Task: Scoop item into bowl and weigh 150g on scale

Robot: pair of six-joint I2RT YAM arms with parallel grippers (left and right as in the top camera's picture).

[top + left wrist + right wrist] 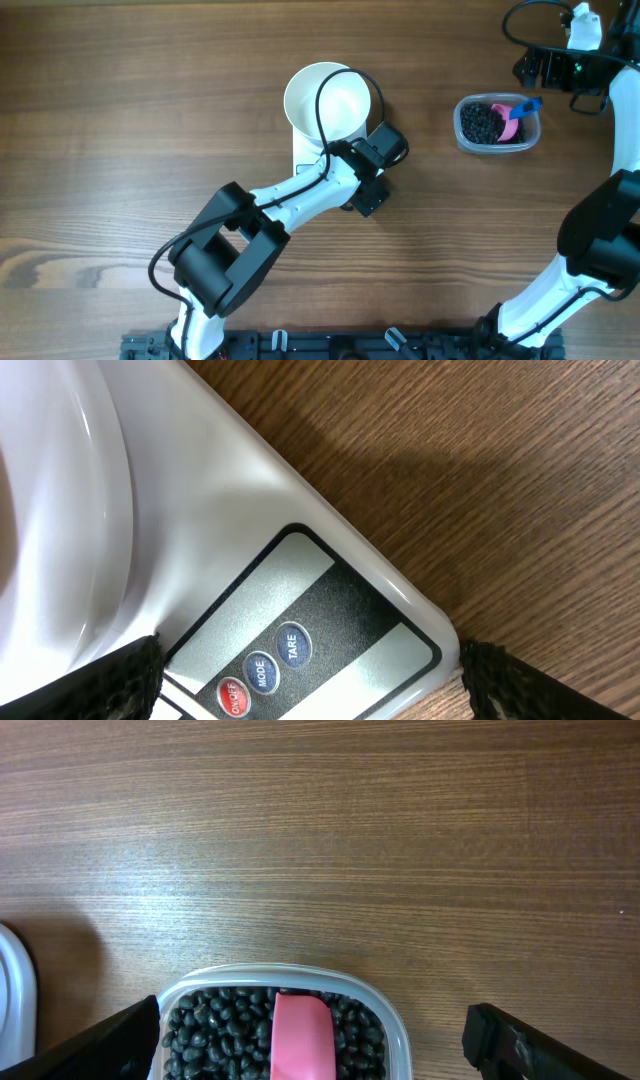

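Scooping is not yet beginning. The bowl (pixel 330 95) is sitting empty on the scale (pixel 305 160). The beans (pixel 482 122) are all lying in the tub (pixel 462 125) off to one side, with the scoop (pixel 510 118) resting among them. The left fingers (pixel 375 170) are hanging spread wide over the scale's front edge, holding nothing. The right fingers (pixel 543 68) are hovering just beyond the tub, equally wide and empty.

The step in hand is looking like readying the scale with the bowl on it. The next move is probably calling for one left fingertip coming down on a single button without nudging the bowl. After that, the right fingers would be dropping onto the scoop's handle.

The left wrist view is showing the buttons (pixel 265 670), marked on/off, mode and tare, and a grey panel (pixel 340 610) with no figure readable. Overhead, the arm is hiding all of that. The right wrist view is showing the beans up close around the pink scoop. Only the overhead view is showing the scoop's blue tip, and the tub and scale standing well apart on the counter (pixel 120 100).
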